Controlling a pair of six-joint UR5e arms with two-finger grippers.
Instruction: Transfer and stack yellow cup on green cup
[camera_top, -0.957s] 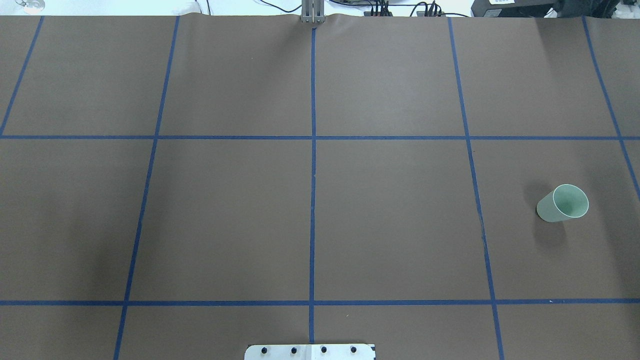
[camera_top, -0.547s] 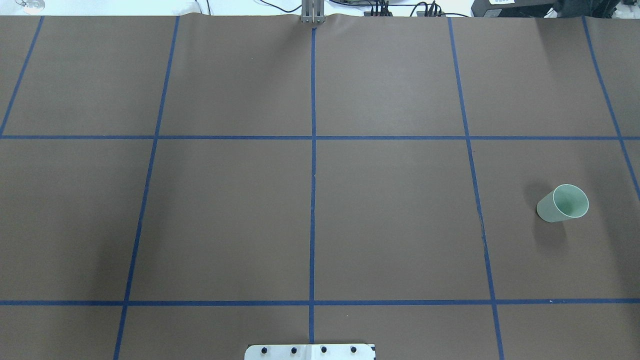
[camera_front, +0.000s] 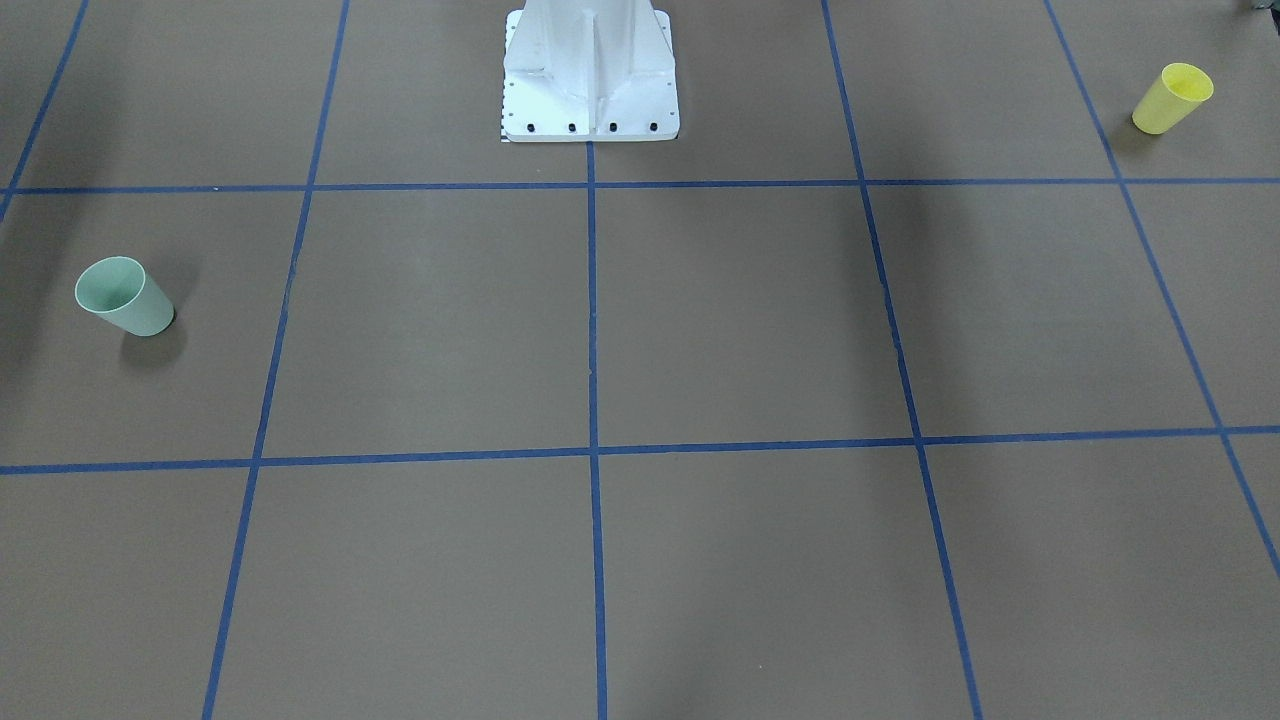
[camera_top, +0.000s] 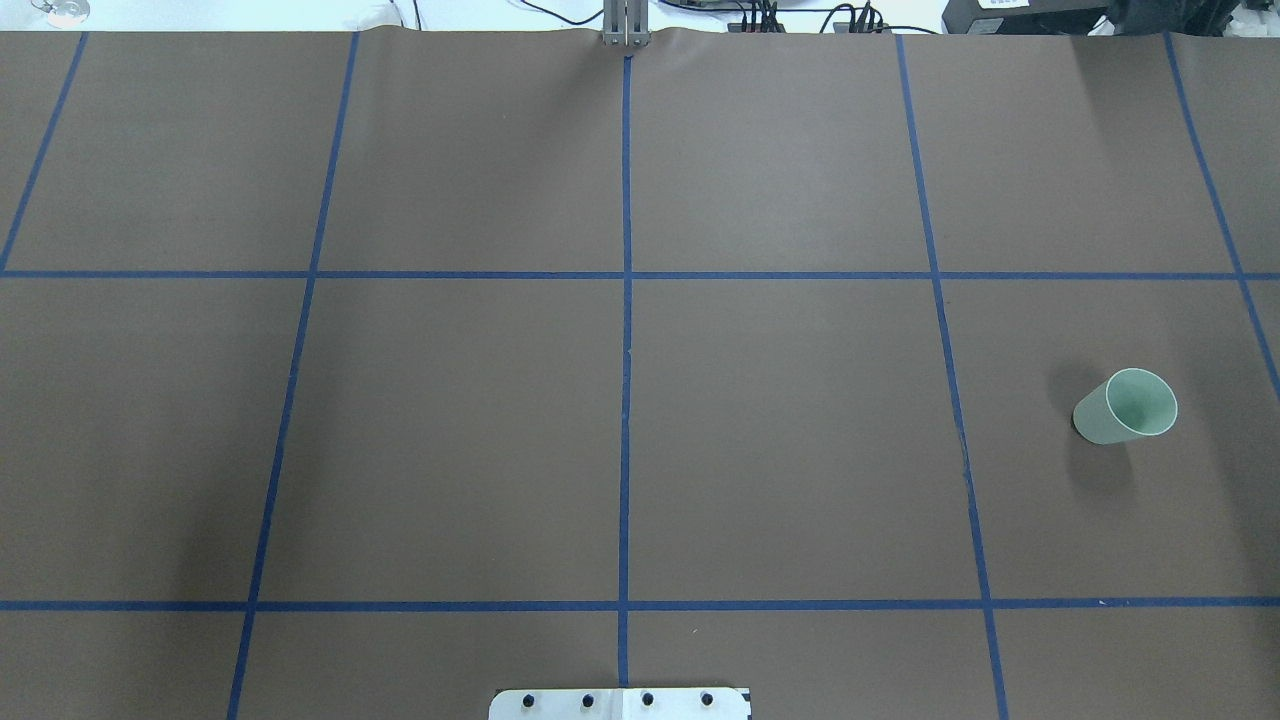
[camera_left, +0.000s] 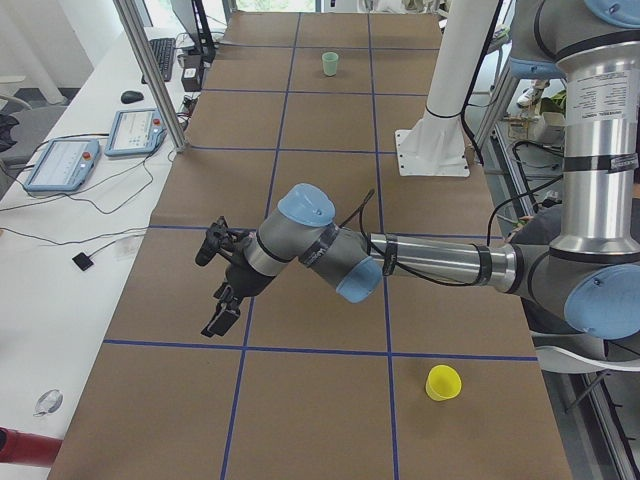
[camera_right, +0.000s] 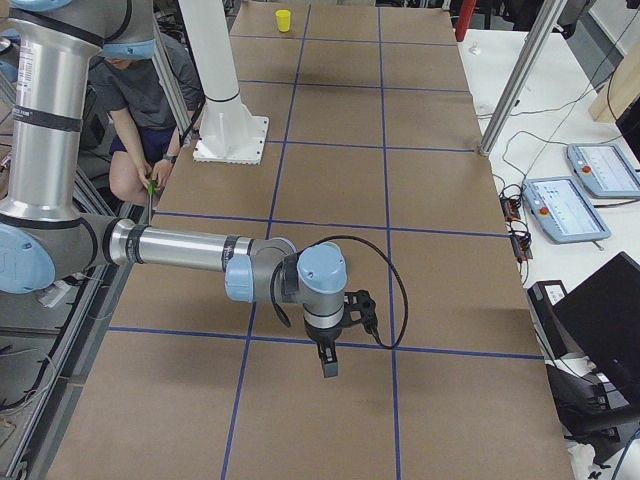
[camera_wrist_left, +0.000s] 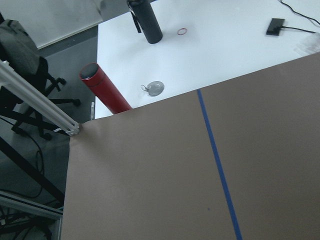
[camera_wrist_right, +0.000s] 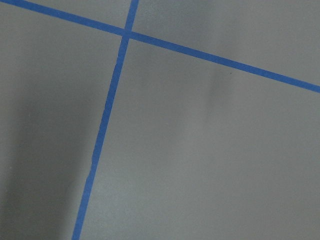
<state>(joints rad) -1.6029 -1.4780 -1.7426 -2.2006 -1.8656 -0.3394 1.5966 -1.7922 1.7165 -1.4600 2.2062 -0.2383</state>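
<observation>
Nothing had shifted in the overhead view over the past second: green cup (camera_top: 1125, 406) sat on the same spot, and no arm showed there.

We worked across from the robot's left. Yellow cup (camera_front: 1172, 97) stood upright, mouth up, on the table (camera_front: 740, 320) at the far left end, in the row of the blue tape (camera_front: 591, 300) grid nearest the robot, touched by nothing.

Left gripper (camera_left: 222, 290) hung above the table near a tape line, toward the operators' side, well apart from that cup. We saw it only from the side camera, its jaws wide open and empty.

White pedestal (camera_front: 590, 70) stood mid-table at the robot's edge.

Right gripper (camera_right: 328, 358) pointed down over the table beside a tape line. It too was seen only from the side, its jaws wide open.

Green cup stood upright at the right end, middle row, well apart from both grippers.
</observation>
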